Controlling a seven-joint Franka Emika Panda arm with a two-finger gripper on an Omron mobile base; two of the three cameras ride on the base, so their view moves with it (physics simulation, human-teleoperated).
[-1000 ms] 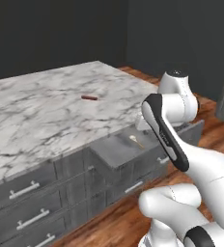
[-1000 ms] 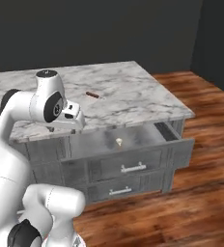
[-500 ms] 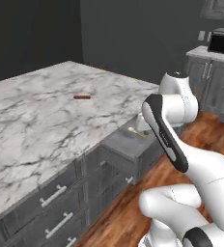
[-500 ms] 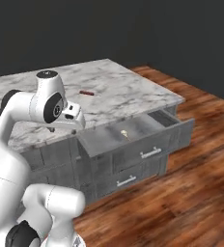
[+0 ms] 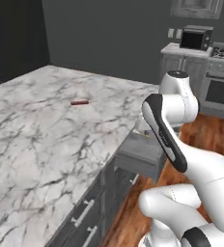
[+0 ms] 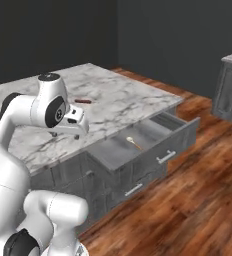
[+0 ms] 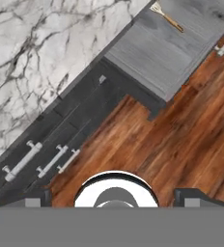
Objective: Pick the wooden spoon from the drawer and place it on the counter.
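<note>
My gripper [image 6: 65,134] hangs well apart from the open drawer [image 6: 143,142], grip unreadable, so I risk clipping the counter [image 6: 113,102] edge reaching the spoon [image 6: 134,143].

The drawer [image 6: 138,145] stands pulled out from under the desk [image 6: 118,100], its top open from above. Inside, the wooden spoon [image 6: 134,143] lies alone on bare grey floor. The desk slab is bare apart from a reddish-brown rod [image 6: 83,101], well apart from the drawer. Open wooden floor [image 6: 188,200] lies before the drawer front.
</note>
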